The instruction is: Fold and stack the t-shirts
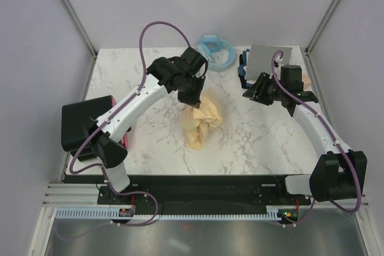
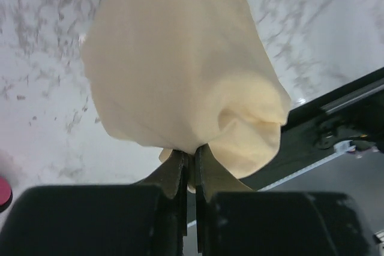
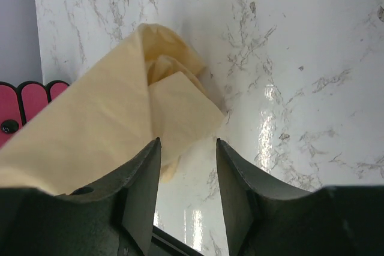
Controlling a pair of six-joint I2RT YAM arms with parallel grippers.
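While the shirt (image 1: pixel 204 121) is gripped by the closed left fingers (image 2: pixel 177 175), hanging lengthwise below them, the open, empty right fingers (image 3: pixel 144 184) are positioned apart, to its right.

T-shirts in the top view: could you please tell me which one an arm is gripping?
The pale yellow t-shirt, bunched mid-table: the left gripper has its jaws shut on it. The grey t-shirt lies flat at the far right.

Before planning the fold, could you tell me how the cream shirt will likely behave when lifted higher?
Probably floppy: the shirt hangs bunched and creased from the left gripper. Likely light, since a small pinch of cloth carries it. It would probably sag rather than hold shape.
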